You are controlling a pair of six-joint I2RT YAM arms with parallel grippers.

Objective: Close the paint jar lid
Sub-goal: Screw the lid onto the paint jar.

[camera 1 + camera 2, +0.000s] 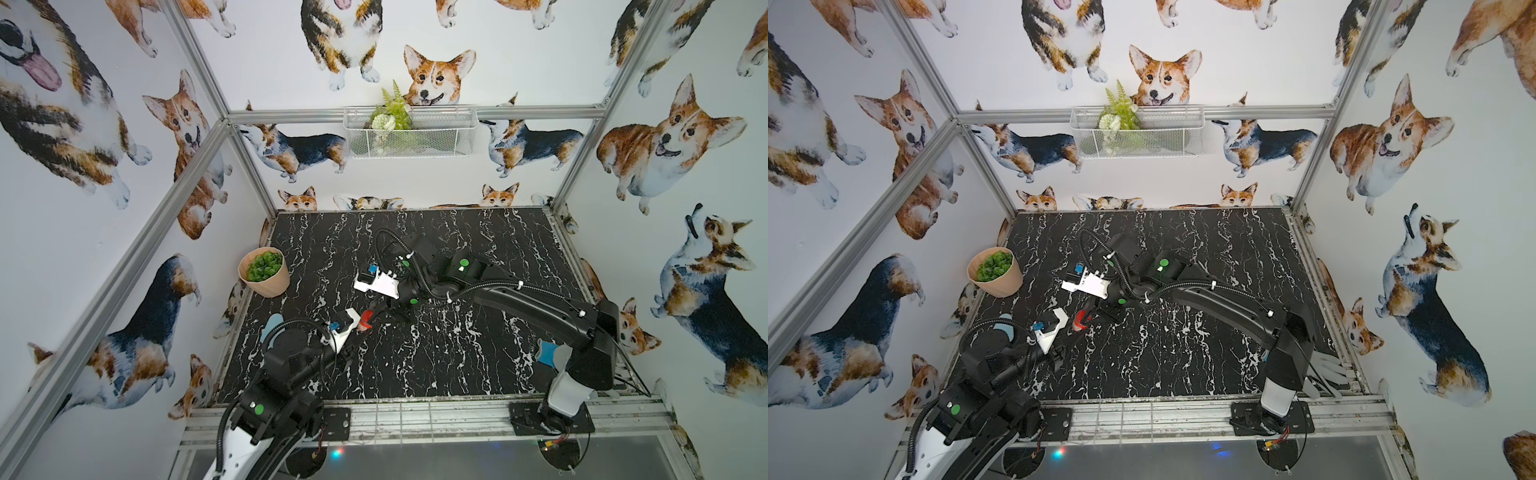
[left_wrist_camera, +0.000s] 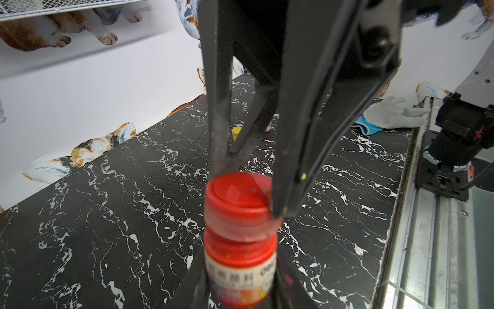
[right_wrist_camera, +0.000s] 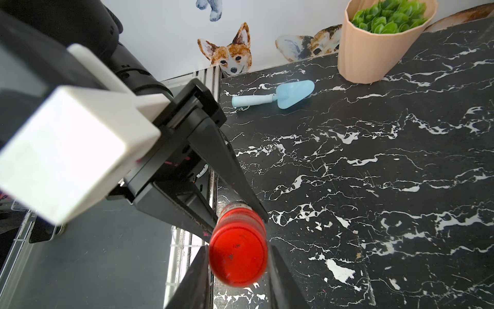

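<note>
Grippers meet in both top views, left gripper [image 1: 360,329] and right gripper [image 1: 371,311] tip to tip on the red paint jar [image 1: 365,323]. Left wrist: left jaws clamp the jar's body between them, steadying it. Right wrist: right jaws pinch the lid [image 3: 238,254], likely to twist it shut.

Black counter [image 1: 457,357], white marble veining, framed by metal rail. Peach ribbed pot with green leafy plant [image 1: 266,278] upright at far left corner. Pale blue plastic trowel [image 3: 270,99] flat near left edge, apart from pot. Grey fabric glove with blue cuff [image 1: 1329,368] flat at right edge, near front. Small yellow item [image 2: 236,133] mid-counter, mostly hidden.
</note>
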